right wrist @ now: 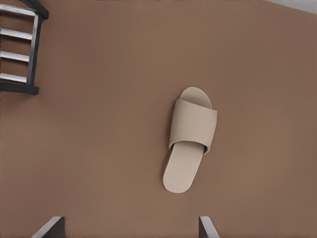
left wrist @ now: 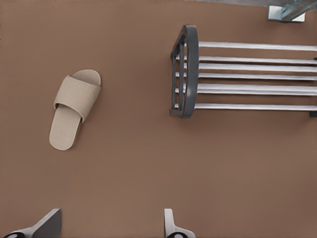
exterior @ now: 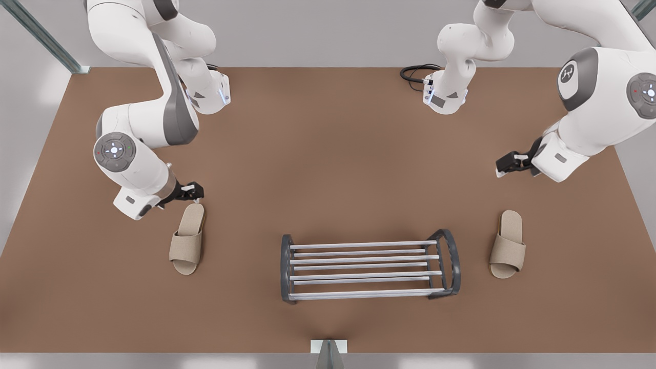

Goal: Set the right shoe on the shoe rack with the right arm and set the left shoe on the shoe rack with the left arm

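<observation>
The shoe rack (exterior: 366, 267) with dark grey arched end frames and silver bars stands on the brown table near its front edge. One beige slipper (exterior: 187, 240) lies at the front view's left of the rack. My right gripper (exterior: 196, 191) hovers open just behind its heel, and the right wrist view has this slipper (right wrist: 190, 139) ahead of the gripper (right wrist: 131, 220). The other beige slipper (exterior: 508, 245) lies at the front view's right. My left gripper (exterior: 503, 167) hangs open well behind it, looking at that slipper (left wrist: 74, 108) and a rack end (left wrist: 185, 72).
The brown table (exterior: 328, 169) stretches wide behind the rack. Both arm bases stand at the far edge, with a black cable (exterior: 416, 74) beside one. A grey camera post (exterior: 328, 353) sits at the front edge, and metal struts (exterior: 43, 38) frame the back corners.
</observation>
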Available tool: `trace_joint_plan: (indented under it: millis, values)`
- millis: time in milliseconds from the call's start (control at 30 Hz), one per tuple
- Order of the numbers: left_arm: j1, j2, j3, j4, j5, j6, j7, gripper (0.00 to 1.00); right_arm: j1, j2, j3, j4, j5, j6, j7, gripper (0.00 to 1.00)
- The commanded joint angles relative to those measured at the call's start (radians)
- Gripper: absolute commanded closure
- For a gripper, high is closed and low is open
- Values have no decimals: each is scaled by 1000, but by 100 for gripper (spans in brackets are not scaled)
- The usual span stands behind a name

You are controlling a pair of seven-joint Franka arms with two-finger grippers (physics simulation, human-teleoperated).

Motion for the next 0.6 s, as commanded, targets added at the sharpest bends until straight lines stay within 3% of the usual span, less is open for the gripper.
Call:
trace_joint_plan:
  millis: [0,67,100,167,267,333,433,567]
  values:
    - [0,-1,0,0,3,40,-33,0,0,0,0,2,2,11,13,0]
    - [-1,2,-3,0,3,36,-31,0,-23,56,-3,-1,1,11,16,0]
    - [-29,13,-120,7,167,-96,-43,0,-54,99,-3,-8,1,27,18,0]
    - [-349,125,-144,5,599,-423,-48,0,-109,162,-3,-21,-2,97,22,0]
    - [-584,296,-144,-45,883,-576,-50,0,-161,167,-3,-107,-2,255,22,0]
    - [-606,277,-144,-305,1027,-466,-76,0,-168,193,-3,-119,-2,309,21,0]
    - [-597,163,-100,-720,1063,-54,-230,0,-215,191,4,-250,1,467,5,0]
    - [-595,122,166,-891,1110,558,-598,0,-250,184,8,-360,2,573,-10,0]
